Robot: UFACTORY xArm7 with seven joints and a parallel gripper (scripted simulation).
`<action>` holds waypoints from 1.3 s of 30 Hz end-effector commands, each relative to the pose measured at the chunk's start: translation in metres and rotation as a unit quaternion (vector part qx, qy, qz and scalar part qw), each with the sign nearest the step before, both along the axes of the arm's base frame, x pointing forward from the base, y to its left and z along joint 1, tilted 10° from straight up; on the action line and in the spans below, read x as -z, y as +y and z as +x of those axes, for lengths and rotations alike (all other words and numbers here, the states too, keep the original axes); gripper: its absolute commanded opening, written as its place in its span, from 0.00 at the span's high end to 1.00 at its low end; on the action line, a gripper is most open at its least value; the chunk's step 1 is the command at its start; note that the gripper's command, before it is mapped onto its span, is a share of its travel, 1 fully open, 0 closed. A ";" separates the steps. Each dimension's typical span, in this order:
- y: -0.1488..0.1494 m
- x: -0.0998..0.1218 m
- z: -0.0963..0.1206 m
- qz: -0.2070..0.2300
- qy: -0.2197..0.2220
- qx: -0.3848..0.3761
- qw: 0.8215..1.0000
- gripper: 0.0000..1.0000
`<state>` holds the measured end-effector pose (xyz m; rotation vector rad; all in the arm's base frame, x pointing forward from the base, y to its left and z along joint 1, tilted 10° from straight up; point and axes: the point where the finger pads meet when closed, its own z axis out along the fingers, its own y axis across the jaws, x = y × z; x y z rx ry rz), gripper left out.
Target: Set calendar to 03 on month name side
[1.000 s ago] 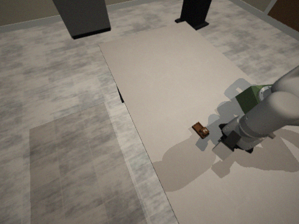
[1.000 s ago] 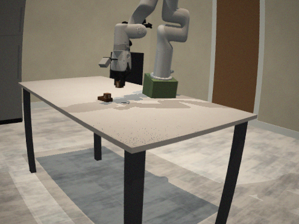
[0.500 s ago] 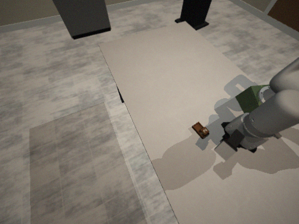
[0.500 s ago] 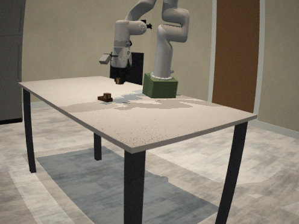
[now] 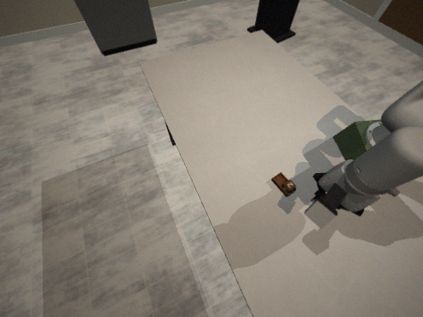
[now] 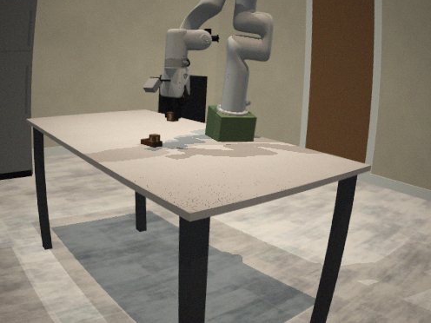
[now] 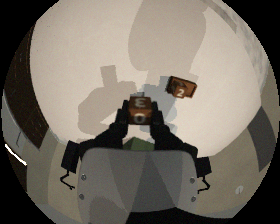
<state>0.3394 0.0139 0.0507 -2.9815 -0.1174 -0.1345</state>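
Our gripper (image 6: 174,113) (image 7: 139,108) is closed on a wooden cube (image 6: 172,116) (image 7: 140,111), a finger on either side, and holds it up off the table (image 5: 222,106) (image 6: 243,173) (image 7: 65,55). The wrist view shows two of its faces between the fingers, one with a 3 and one with a 0, both reading inverted from there. We judge that the side grip leaves the underside free, so the cube can go down flat, and that the height lets it pass over the tray's wall.

Just apart from it, in the top view to the left of the gripper, the tray (image 5: 279,180) (image 6: 149,142) (image 7: 188,81) lies on the table. The other cube (image 5: 289,186) (image 6: 155,137) (image 7: 180,91) sits at one end of it, showing a 2, and the other end is bare. That bare end is presumably where ours belongs. Whether the seated cube shows the right digit on the month side, we cannot tell; it may need turning too.

What stands most in the way is that seated cube, along with the tray's low walls: a skewed descent could catch either and tip or push the tray. The green block (image 5: 351,141) (image 6: 230,127) (image 7: 139,145) under the arm stands well apart, at the far right in the top view, and should not hinder us.
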 end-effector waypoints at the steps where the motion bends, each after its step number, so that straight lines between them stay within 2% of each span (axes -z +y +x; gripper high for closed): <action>1: 0.000 -0.002 0.002 -0.003 -0.008 -0.037 0.999 0.73; 6: 0.000 -0.005 0.003 -0.011 -0.025 -0.133 0.991 0.73; 9: 0.000 -0.006 0.003 -0.013 -0.027 -0.145 0.989 0.73; 11: 0.000 -0.007 0.003 -0.018 -0.036 -0.198 0.979 0.73; 15: 0.000 -0.008 0.004 -0.021 -0.044 -0.240 0.969 0.73; 19: 0.000 -0.010 0.004 -0.028 -0.056 -0.314 0.947 0.73; 20: 0.000 -0.010 0.004 -0.028 -0.056 -0.314 0.947 0.73; 23: 0.000 -0.011 0.005 -0.034 -0.066 -0.371 0.926 0.73; 25: 0.000 -0.011 0.005 -0.034 -0.066 -0.371 0.926 0.73; 27: 0.000 -0.012 0.005 -0.039 -0.074 -0.423 0.902 0.73; 29: 0.000 -0.012 0.005 -0.040 -0.076 -0.435 0.896 0.73; 31: 0.000 -0.013 0.005 -0.043 -0.082 -0.470 0.878 0.73; 32: 0.000 -0.013 0.005 -0.044 -0.083 -0.476 0.874 0.73; 34: 0.000 -0.014 0.005 -0.047 -0.089 -0.512 0.853 0.73; 35: 0.000 -0.014 0.005 -0.048 -0.090 -0.518 0.849 0.73; 39: 0.000 -0.014 0.005 -0.053 -0.099 -0.576 0.809 0.73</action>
